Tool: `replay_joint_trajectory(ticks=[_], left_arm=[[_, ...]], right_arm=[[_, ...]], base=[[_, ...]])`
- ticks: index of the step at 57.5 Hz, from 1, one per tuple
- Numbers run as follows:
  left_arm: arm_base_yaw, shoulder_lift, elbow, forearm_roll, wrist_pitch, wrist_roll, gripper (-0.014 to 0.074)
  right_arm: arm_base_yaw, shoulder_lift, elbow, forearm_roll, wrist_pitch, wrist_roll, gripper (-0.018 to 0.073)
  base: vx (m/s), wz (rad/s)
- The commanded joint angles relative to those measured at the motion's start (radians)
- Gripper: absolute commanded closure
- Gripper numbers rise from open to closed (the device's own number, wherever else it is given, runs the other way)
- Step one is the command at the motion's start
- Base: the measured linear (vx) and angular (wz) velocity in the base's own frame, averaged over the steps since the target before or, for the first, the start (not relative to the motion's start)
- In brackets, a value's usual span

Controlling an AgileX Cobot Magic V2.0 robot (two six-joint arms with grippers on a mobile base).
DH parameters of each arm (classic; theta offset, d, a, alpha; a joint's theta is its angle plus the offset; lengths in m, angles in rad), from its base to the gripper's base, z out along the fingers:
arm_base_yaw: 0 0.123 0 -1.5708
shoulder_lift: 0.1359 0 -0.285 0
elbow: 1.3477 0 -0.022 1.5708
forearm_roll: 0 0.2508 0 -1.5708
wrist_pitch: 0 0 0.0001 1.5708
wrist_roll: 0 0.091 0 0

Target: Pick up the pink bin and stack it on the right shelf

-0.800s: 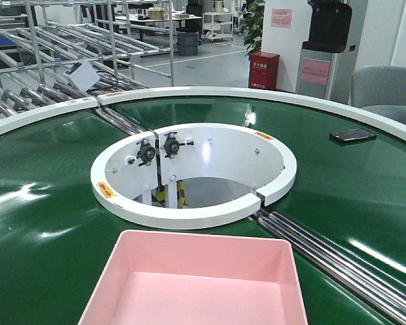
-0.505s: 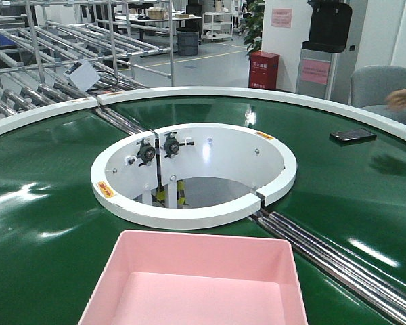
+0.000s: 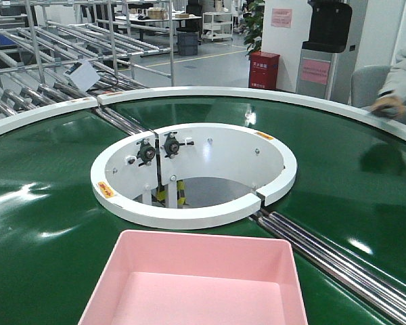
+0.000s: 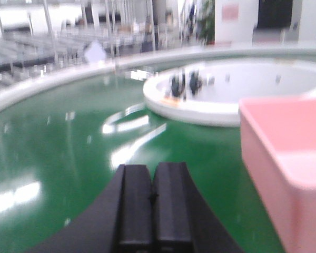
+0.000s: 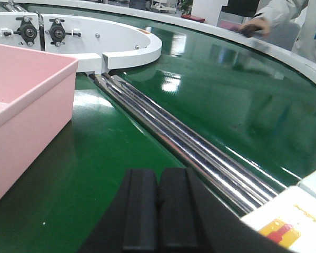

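Left claw (image 4: 153, 197) and right claw (image 5: 158, 205) are both pressed together, empty, with the pink bin (image 3: 203, 254) between them on the green belt (image 3: 47, 203). Each should spread first, then pinch opposite side rims evenly for a level lift.

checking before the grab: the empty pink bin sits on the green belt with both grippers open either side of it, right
Not open: both wrist views show the left gripper and right gripper shut. The empty pink bin does sit on the green belt between them.
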Motion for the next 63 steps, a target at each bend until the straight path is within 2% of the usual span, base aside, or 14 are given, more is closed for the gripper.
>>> replay_joint_trajectory(ticks=[1, 5, 17, 25, 28, 32, 39, 43, 44, 48, 57, 63], left_arm=[[0.0, 0.022, 0.01, 0.001, -0.204, -0.015, 0.0604], [0.0, 0.022, 0.01, 0.001, -0.259, -0.015, 0.0604], [0.0, 0.022, 0.01, 0.001, -0.406, -0.015, 0.0604], [0.0, 0.022, 0.004, -0.008, -0.432, -0.021, 0.0604], [0.0, 0.022, -0.015, -0.033, -0.464, -0.053, 0.0604], [0.0, 0.022, -0.078, -0.053, -0.466, -0.064, 0.0603], [0.0, 0.04, -0.262, -0.051, -0.381, -0.002, 0.0602], [0.0, 0.093, -0.397, -0.051, -0.281, 0.074, 0.0601], [0.0, 0.126, -0.436, -0.051, -0.23, 0.113, 0.0601], [0.0, 0.205, -0.504, -0.051, -0.136, 0.158, 0.0601], [0.0, 0.382, -0.529, -0.052, 0.006, 0.148, 0.0599], [0.0, 0.483, -0.529, -0.052, 0.019, 0.141, 0.0589]], right_arm=[[-0.007, -0.002, 0.0, 0.016, -0.164, 0.029, 0.0571], [-0.007, -0.002, 0.0, 0.049, -0.252, 0.046, 0.0571], [-0.008, -0.002, 0.0, 0.053, -0.412, 0.027, 0.0571], [-0.008, -0.002, -0.004, 0.071, -0.525, 0.034, 0.0571], [-0.008, -0.002, -0.024, 0.106, -0.576, 0.045, 0.0571], [-0.008, 0.004, -0.093, 0.149, -0.555, 0.051, 0.0571], [-0.008, 0.088, -0.298, 0.15, -0.364, 0.022, 0.0571], [-0.008, 0.171, -0.391, 0.141, -0.258, 0.022, 0.0571], [-0.008, 0.203, -0.427, 0.135, -0.211, 0.022, 0.0571], [-0.008, 0.286, -0.473, 0.135, -0.166, 0.023, 0.0571], [-0.008, 0.47, -0.485, 0.136, -0.163, 0.028, 0.0567], [-0.008, 0.575, -0.485, 0.136, -0.166, 0.028, 0.0559]], base=[[0.0, 0.0], [0.0, 0.0], [0.0, 0.0], [0.0, 0.0], [0.0, 0.0], [0.0, 0.0], [0.0, 0.0], [0.0, 0.0], [0.0, 0.0], [0.0, 0.0], [0.0, 0.0], [0.0, 0.0]])
